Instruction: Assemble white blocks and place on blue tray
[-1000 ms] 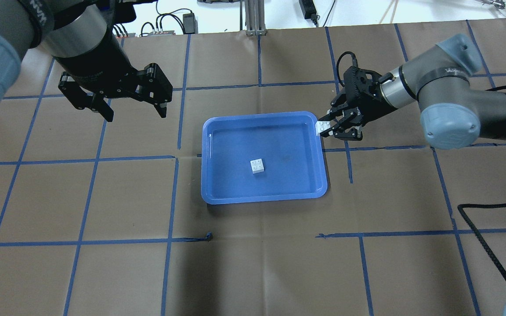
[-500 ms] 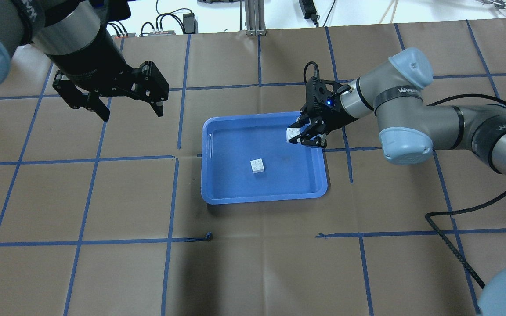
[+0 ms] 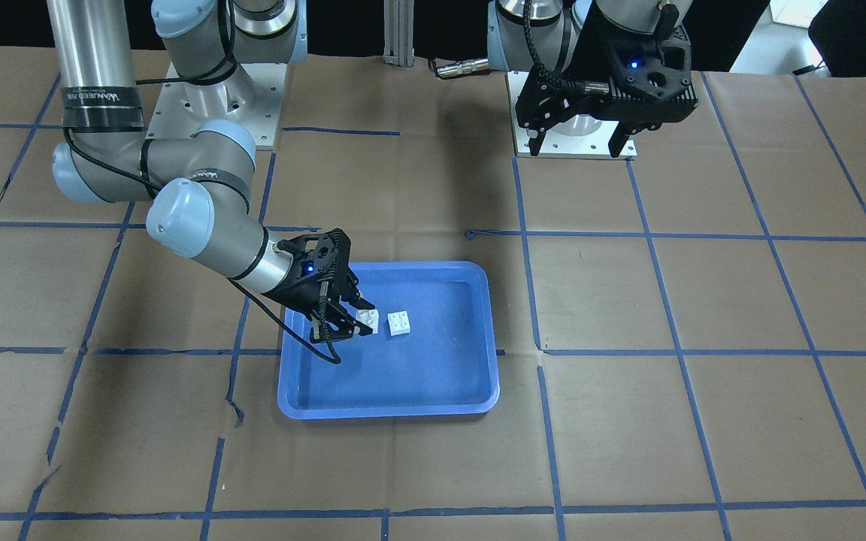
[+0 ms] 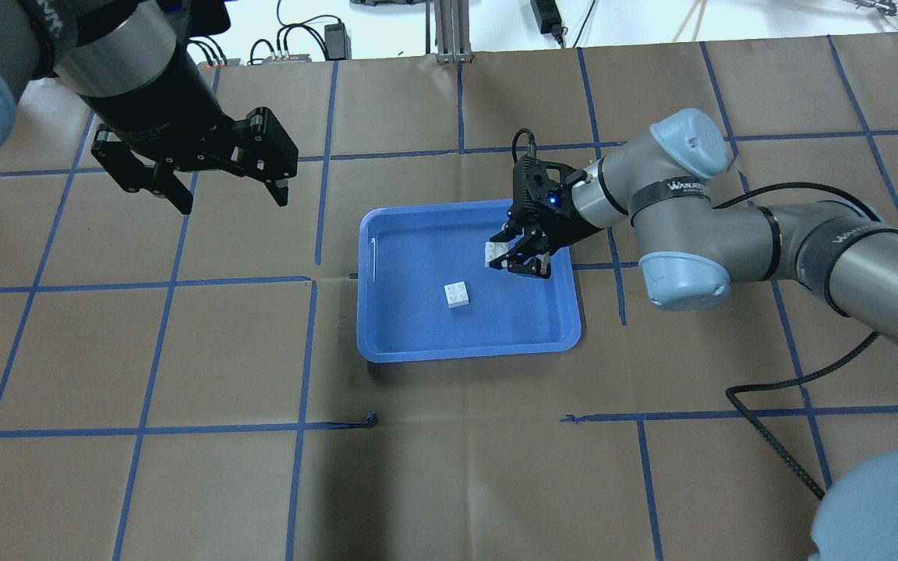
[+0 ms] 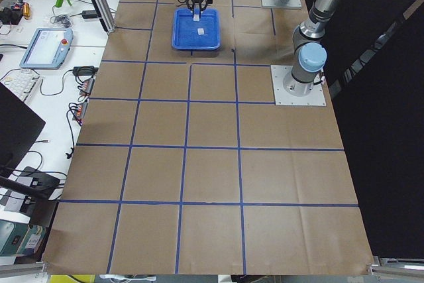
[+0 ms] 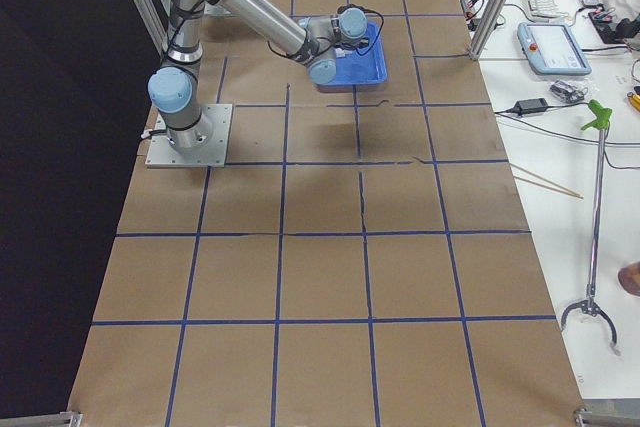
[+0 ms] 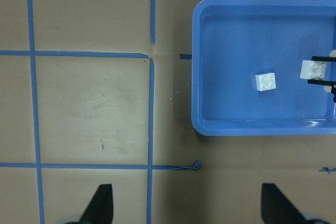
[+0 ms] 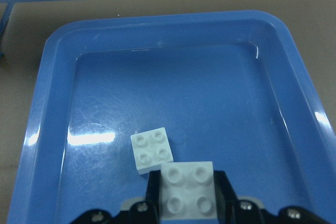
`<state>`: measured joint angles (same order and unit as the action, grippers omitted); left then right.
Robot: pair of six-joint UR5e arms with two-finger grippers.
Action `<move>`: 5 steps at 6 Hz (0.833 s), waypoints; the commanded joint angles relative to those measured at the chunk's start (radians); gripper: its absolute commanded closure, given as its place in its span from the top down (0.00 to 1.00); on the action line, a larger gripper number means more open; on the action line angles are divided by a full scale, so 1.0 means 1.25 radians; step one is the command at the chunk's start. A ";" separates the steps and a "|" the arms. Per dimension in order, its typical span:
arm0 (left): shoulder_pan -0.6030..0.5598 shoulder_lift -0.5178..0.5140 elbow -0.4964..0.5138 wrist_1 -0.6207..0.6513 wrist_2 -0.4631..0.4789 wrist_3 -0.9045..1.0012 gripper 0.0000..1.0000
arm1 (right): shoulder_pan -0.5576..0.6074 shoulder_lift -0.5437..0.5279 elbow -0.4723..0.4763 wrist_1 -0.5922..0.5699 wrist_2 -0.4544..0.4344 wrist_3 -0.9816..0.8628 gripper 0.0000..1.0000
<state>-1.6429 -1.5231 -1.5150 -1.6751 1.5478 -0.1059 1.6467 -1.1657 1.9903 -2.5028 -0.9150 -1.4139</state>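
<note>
The blue tray (image 4: 394, 343) lies at the table's middle; it also shows in the front view (image 3: 470, 376). One white block (image 4: 457, 294) sits on the tray floor, studs up, also in the right wrist view (image 8: 151, 149). My right gripper (image 4: 505, 257) is shut on the second white block (image 4: 495, 251) and holds it over the tray, just right of and behind the first block; it shows close in the right wrist view (image 8: 188, 196). My left gripper (image 4: 229, 195) is open and empty, high over the table to the tray's left.
Brown paper with blue tape lines covers the table. A black cable (image 4: 776, 413) trails from the right arm over the table's right side. Cables and gear (image 4: 316, 39) lie beyond the far edge.
My right gripper has carried its white block leftward from the tray's right rim to over the tray floor, near the resting block. The left gripper has barely moved.
</note>
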 commanded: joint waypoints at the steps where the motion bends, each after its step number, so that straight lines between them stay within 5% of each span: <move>1: 0.001 0.000 0.001 0.000 0.000 0.000 0.99 | 0.006 0.024 0.004 -0.026 -0.019 0.006 0.28; 5: 0.001 0.000 0.001 0.000 0.000 0.000 0.99 | 0.010 0.040 0.021 -0.032 -0.020 0.005 0.28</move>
<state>-1.6414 -1.5232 -1.5140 -1.6751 1.5478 -0.1058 1.6556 -1.1175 2.0153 -2.5426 -0.9417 -1.4084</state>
